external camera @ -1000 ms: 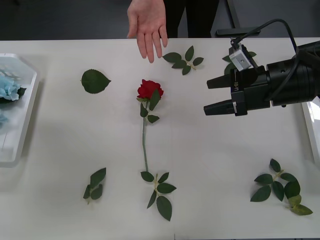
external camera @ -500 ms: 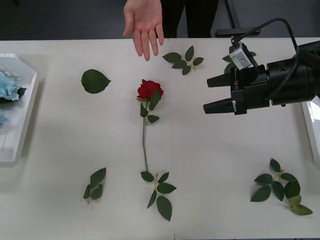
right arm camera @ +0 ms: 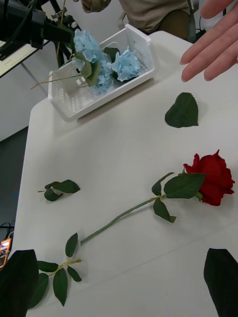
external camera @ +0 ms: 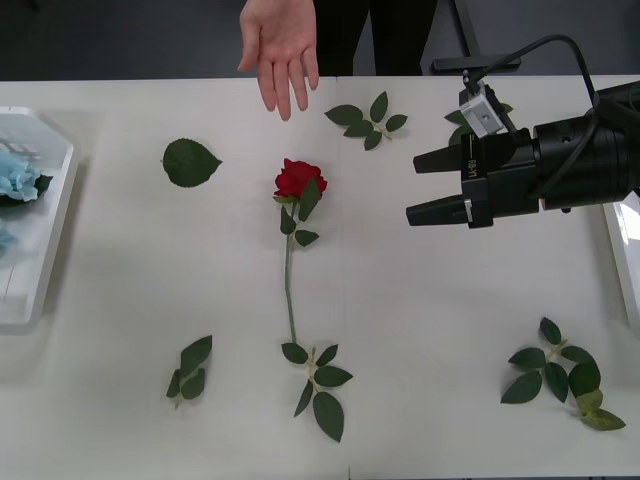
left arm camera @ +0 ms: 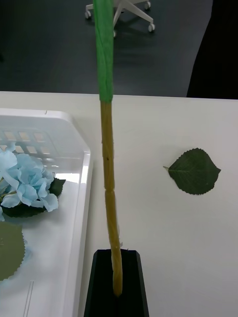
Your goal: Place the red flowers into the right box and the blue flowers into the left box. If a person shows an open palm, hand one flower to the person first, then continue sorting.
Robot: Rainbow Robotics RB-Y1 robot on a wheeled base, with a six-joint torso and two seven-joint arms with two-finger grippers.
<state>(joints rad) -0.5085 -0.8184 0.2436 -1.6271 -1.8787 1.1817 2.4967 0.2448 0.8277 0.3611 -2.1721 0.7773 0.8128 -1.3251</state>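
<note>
One red flower (external camera: 299, 179) lies mid-table, its stem running toward the front edge; its bloom (right arm camera: 212, 178) lies ahead of my right gripper. My right gripper (external camera: 418, 188) hovers open to the right of the bloom, with nothing between its black fingers. A person's open palm (external camera: 280, 45) reaches over the far edge; the same palm (right arm camera: 213, 44) is beyond the rose. The left box (external camera: 45, 250) at the far left holds blue flowers (external camera: 14, 180). My left gripper (left arm camera: 117, 255) is shut on a blue flower's stem (left arm camera: 108, 163) over the left box (right arm camera: 74, 106). The right box (external camera: 626, 250) is a sliver.
Loose green leaves and sprigs lie scattered: a single leaf (external camera: 190, 162), a sprig (external camera: 368, 118) near the far edge, and sprigs (external camera: 190, 368), (external camera: 318, 382), (external camera: 560, 375) toward the front. Bare tabletop surrounds the rose on both sides.
The person's open hand has drifted a little to the left and back toward the far edge. The right gripper and the rose have stayed where they were.
</note>
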